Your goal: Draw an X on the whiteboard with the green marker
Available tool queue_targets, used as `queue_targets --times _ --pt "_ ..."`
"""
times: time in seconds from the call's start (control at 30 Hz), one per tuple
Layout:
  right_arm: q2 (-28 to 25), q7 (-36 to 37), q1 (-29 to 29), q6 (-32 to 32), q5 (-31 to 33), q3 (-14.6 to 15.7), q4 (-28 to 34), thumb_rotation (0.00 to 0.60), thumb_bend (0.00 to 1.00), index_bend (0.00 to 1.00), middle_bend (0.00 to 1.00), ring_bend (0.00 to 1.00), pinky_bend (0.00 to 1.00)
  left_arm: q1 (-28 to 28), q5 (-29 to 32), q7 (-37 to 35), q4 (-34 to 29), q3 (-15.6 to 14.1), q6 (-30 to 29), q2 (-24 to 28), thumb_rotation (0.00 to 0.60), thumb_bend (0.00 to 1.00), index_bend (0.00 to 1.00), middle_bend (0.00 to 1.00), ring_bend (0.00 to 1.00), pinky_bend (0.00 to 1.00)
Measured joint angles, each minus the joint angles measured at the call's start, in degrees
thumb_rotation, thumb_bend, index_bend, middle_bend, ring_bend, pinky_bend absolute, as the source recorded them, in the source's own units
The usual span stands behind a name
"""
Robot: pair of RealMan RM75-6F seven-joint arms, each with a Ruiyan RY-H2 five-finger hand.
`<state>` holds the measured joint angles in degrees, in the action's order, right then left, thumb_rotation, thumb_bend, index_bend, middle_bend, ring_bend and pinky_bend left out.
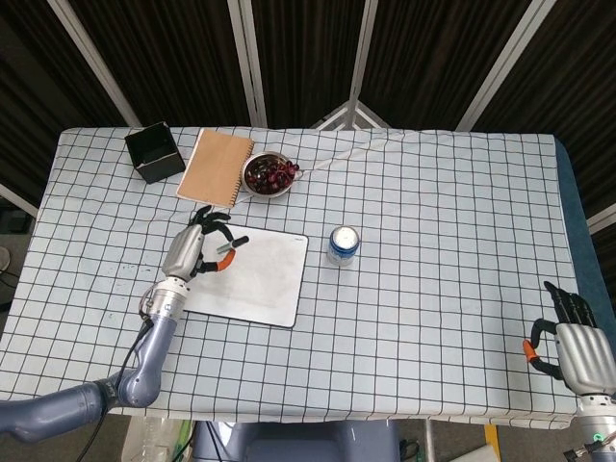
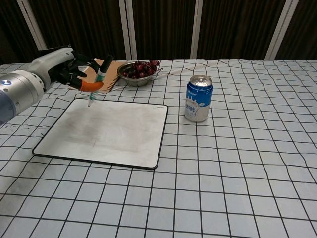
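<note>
My left hand point(image 1: 195, 252) point(image 2: 62, 70) holds the green marker point(image 2: 97, 83) point(image 1: 227, 248) above the far left part of the whiteboard point(image 1: 252, 279) point(image 2: 111, 130). The marker is tilted, its black cap end up and away, its tip pointing down just over the board's far left corner. The board's white face is smudged grey with no clear line on it. My right hand point(image 1: 576, 339) stays low at the table's near right edge, fingers apart and holding nothing; the chest view does not show it.
A blue and white can point(image 1: 342, 245) point(image 2: 198, 98) stands right of the board. Behind the board are a metal bowl of dark red fruit point(image 1: 269, 176) point(image 2: 139, 72), a brown notebook point(image 1: 216, 166) point(image 2: 98, 75) and a black box point(image 1: 154, 151).
</note>
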<state>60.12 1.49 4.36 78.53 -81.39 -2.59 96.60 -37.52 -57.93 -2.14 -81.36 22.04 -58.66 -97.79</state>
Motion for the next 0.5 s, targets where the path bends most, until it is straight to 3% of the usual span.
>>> queue_targets --times 0.5 --pt "-0.4 0.8 0.2 -0.9 0.9 -0.2 0.1 0.6 0.37 0.0 0.0 0.0 0.0 -1.9 -4.3 -8.4 2.8 -2.1 4.1 -4.1 0.6 0.61 0.75 0.26 0.06 0.15"
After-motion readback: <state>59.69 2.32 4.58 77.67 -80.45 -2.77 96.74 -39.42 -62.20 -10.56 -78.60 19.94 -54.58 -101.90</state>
